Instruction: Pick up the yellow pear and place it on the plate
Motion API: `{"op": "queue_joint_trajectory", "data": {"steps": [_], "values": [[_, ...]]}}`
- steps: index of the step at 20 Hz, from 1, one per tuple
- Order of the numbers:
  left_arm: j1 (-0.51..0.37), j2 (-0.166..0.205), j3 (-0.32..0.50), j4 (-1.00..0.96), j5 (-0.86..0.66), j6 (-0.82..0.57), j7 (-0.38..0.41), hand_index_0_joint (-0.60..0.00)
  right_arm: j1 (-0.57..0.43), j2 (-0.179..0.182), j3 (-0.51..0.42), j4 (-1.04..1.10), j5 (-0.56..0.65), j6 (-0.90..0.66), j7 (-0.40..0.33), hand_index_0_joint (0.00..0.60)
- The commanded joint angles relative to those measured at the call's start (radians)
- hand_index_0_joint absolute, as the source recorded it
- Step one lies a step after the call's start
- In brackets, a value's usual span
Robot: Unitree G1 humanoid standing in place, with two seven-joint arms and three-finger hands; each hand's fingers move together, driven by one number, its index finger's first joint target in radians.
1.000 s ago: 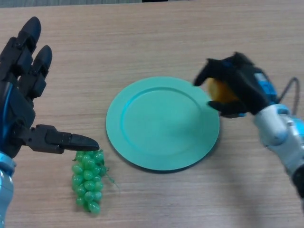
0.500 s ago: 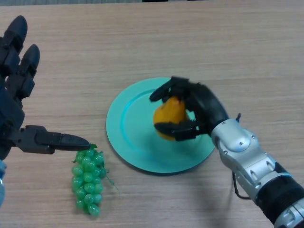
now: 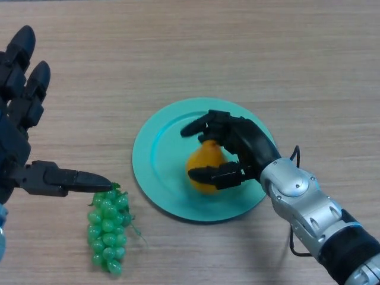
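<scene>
Head view: the right hand (image 3: 246, 148) grips the pear (image 3: 206, 168) over the plate (image 3: 155, 148).

The pear sits a little toward 4 o'clock of the plate's middle, fingers curled over its top and the thumb hooked against its lower side; whether it rests on the plate or hangs just above it cannot be told. The right arm comes in from 5 o'clock. The left hand (image 3: 18, 136) is at 9 o'clock, fingers straight and spread, thumb pointing toward 3 o'clock, holding nothing. Grapes (image 3: 107, 227) lie on the table (image 3: 237, 53) at 7 o'clock, just under that thumb's tip, near the plate's rim but apart from it.
</scene>
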Motion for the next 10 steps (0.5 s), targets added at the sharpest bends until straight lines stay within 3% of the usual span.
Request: {"op": "queue_joint_trajectory", "data": {"steps": [1,6,10], "values": [[-0.019,0.026,0.071,-0.065,-0.044,-0.173,0.001,0.000,-0.046,-0.007,-0.093,-0.130,-0.005,-0.088,-0.008,0.000],[-0.003,0.029,0.073,-0.111,-0.052,-0.119,-0.007,0.000,0.036,-0.007,-0.223,-0.436,0.005,0.044,0.005,0.000],[-0.013,0.024,0.069,-0.113,-0.044,-0.113,-0.014,0.000,0.162,-0.007,-0.375,-0.791,0.007,0.207,0.118,0.000]]}}
